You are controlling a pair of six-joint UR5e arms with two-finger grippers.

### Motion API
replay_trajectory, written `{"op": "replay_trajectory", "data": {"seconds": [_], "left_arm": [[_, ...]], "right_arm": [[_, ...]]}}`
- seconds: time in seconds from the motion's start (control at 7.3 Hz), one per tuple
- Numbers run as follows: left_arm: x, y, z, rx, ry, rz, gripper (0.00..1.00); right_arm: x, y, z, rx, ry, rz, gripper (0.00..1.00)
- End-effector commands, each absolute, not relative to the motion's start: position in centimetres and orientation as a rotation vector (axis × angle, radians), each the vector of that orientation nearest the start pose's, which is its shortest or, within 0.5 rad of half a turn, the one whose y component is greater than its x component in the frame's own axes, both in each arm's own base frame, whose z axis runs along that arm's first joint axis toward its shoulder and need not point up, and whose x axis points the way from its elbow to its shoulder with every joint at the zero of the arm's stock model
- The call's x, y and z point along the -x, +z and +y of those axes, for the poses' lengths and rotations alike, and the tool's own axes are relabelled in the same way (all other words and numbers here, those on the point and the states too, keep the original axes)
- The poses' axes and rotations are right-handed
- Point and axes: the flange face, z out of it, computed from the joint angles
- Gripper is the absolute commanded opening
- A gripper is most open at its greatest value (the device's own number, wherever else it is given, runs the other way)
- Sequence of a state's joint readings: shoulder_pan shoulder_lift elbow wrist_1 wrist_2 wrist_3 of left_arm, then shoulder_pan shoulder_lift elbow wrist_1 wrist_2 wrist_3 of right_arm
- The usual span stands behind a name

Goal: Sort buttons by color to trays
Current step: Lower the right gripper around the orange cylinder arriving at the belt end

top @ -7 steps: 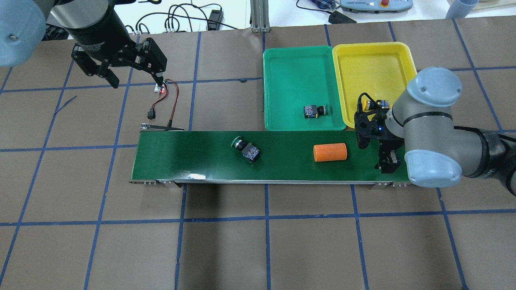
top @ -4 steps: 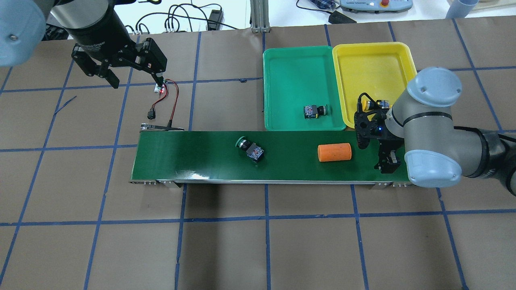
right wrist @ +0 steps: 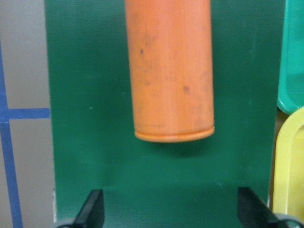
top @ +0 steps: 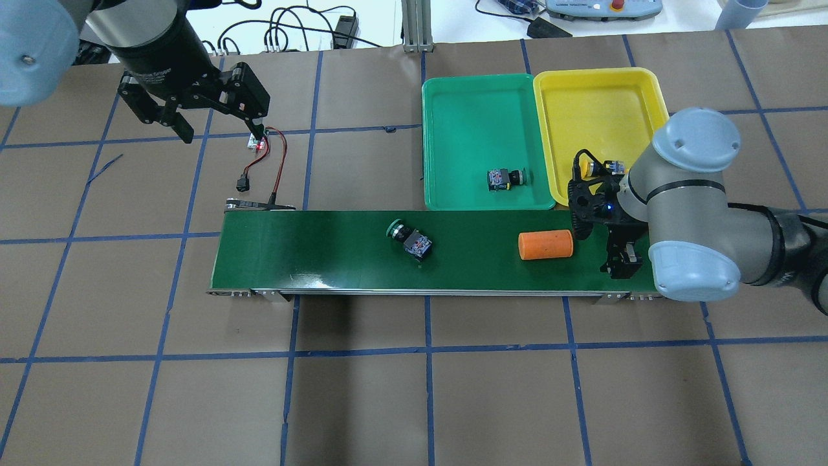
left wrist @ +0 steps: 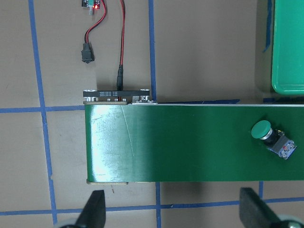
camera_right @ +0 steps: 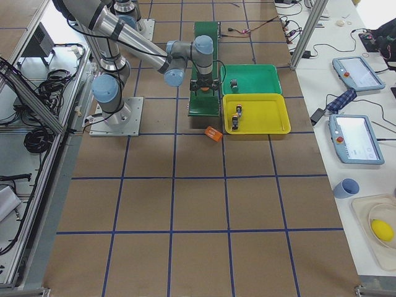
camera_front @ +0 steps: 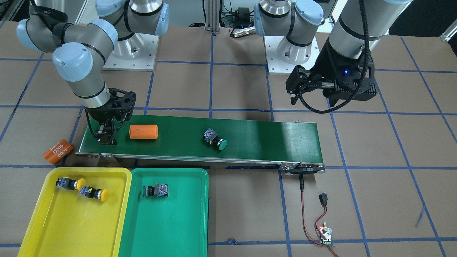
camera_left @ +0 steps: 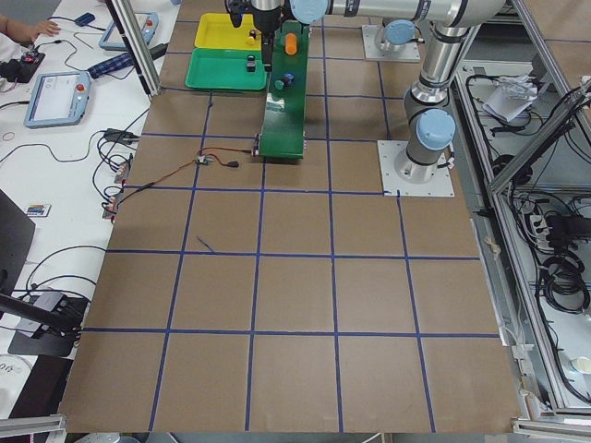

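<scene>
Nearest the front camera, the yellow tray (camera_front: 35, 228) holds the first yellow button (camera_front: 69, 184) and, just beside it, the second yellow button (camera_front: 93, 192). The green tray (camera_front: 171, 228) alongside holds one green button (camera_front: 156, 190). Beyond the trays, the belt (camera_front: 257, 141) carries the belt button (camera_front: 215, 139), green-capped, near mid-length, and an orange cylinder (camera_front: 143, 131) near the right gripper (camera_front: 106, 138). This gripper stands low over the belt's end, fingers spread wide, gripping nothing. A marked cylinder (camera_front: 58, 151) lies on the table off that end. Farthest, the left gripper (top: 220, 129) hangs above the table by the other end, equally wide, empty.
</scene>
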State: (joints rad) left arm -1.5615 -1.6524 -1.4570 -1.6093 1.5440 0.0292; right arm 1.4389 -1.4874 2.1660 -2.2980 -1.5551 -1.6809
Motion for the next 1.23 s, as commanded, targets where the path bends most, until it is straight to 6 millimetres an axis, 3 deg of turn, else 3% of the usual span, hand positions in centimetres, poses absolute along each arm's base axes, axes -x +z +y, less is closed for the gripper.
{"op": "replay_trajectory", "data": {"seconds": [0.0, 1.1], "left_arm": [[13.12, 50.1, -52.67, -0.032, -0.001, 3.169, 1.0], [13.02, 50.77, -52.93, -0.029, -0.023, 3.167, 1.0]], "right_arm": [[-7.7, 24.55, -45.88, 2.218, -0.073, 2.261, 1.0], [-8.64, 24.29, -45.8, 2.197, -0.082, 2.264, 1.0]]}}
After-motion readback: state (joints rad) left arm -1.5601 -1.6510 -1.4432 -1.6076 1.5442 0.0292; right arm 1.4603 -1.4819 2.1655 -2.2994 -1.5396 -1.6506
